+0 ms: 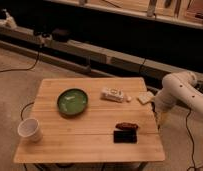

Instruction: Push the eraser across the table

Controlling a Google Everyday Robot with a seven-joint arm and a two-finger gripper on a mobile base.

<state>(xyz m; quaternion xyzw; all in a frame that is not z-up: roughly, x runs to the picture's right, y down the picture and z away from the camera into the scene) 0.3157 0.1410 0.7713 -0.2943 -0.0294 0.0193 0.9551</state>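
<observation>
The eraser [125, 136] is a flat black block lying near the front right of the light wooden table [85, 135]. A small reddish-brown oblong thing [126, 126] lies just behind it, close to it or touching. My white arm [176, 87] reaches in from the right. The gripper [160, 119] hangs down just off the table's right edge, to the right of the eraser and a little behind it, apart from it.
A green bowl [72, 101] sits at the table's middle left and a white printed box [112, 94] behind the middle. A small pale object [145, 97] lies by the right edge, a white cup [30, 130] at the front left. Cables run on the floor.
</observation>
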